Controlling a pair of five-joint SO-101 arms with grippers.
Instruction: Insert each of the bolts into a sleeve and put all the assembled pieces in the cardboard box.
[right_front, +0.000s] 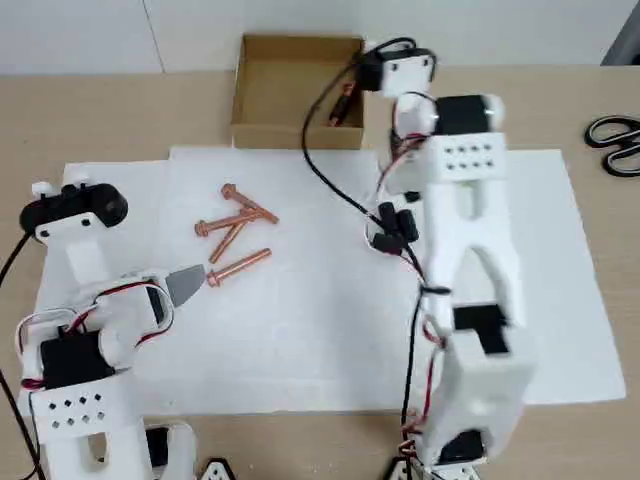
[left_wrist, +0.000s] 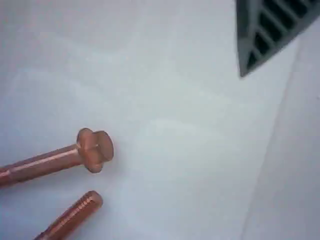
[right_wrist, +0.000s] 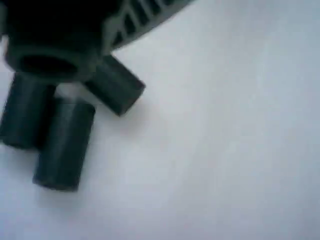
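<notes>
Left gripper (right_front: 200, 281): low over the near part of the mat (right_front: 300, 340), on the left arm's side. It points at the near bolt. The views do not show how far open it is. It touches no bolt.
Near bolt (right_front: 240, 266): flat on the mat, head turned toward the left gripper. The head is just beside the gripper's tip, with a strip of bare mat between them. The shank slants away from the gripper.
Other bolts (right_front: 250, 204): three, lying crossed in a loose cluster just beyond the near bolt. The threaded end of one lies near the near bolt's head.
Sleeves (right_wrist: 62, 145): three dark tubes lying on the mat, well apart from the bolts. Two are side by side and touching. The third lies at an angle, with one end under the right gripper.
Right gripper (right_wrist: 100, 35): low over the sleeves, close above them. Its opening cannot be told, nor whether it holds a sleeve.
Box (right_front: 290, 135): open-topped, on the table (right_front: 120, 110) just past the mat's far edge.
Piece (right_front: 346, 104): a dark sleeve with copper-coloured bolt ends showing, inside the box against the wall on the right arm's side.
Scissors (right_front: 615, 140): on the table, off the mat, far on the right arm's side.
</notes>
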